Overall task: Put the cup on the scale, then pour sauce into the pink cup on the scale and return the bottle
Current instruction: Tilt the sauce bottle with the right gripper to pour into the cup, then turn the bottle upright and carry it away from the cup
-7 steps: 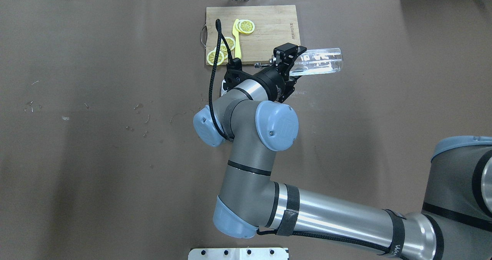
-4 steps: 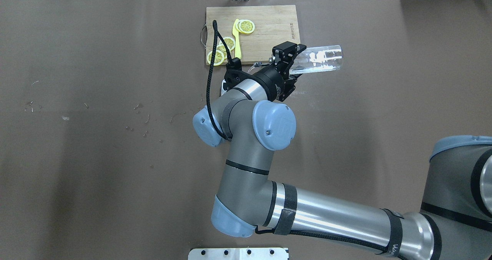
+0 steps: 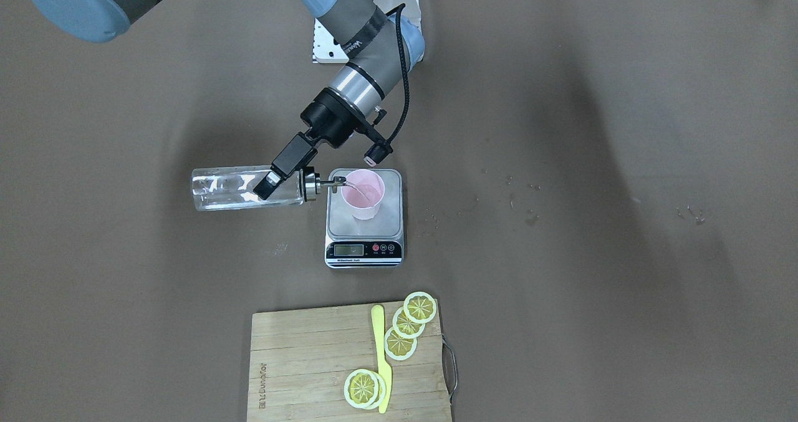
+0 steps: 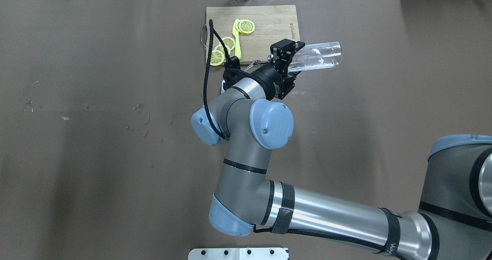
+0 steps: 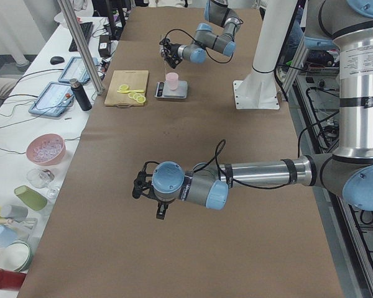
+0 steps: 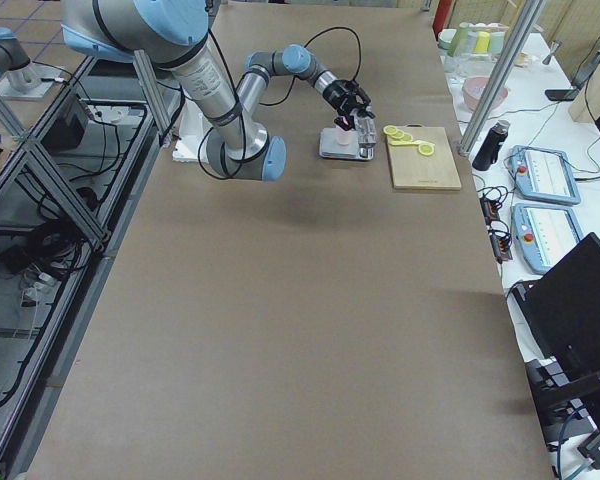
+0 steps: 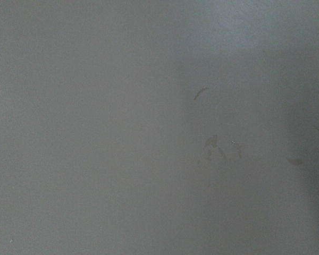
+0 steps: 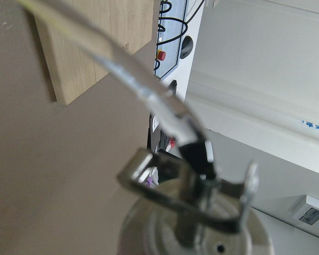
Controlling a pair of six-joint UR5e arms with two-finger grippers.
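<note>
Legible writing: the cutting board has a printed mark along one edge, and the right arm's strap has white lettering. Both are too small to read with certainty. The digits on the scale display and the markings on its three round buttons are also illegible.

Task items: the cup stands upright on the scale's steel platform, toward its rear. The bottle is held nearly level in the air beside the scale, and its metal spout reaches the cup's rim. A thin stream of sauce runs from the spout into the cup.

Right gripper: clamped across the bottle near its neck.

Left gripper: raised over the bare table, well apart from the scale. It shows only in the side view, and its fingers are apart.

Change since one second ago, overhead view: the right arm's elbow and wrist have shifted slightly toward the robot's left. The bottle has moved a little toward the board, and its base end now sits higher in the picture. The wrist cable has swung to the left and now lies beside the lemon slices rather than over them. The board, the slices and the yellow knife are unmoved.
</note>
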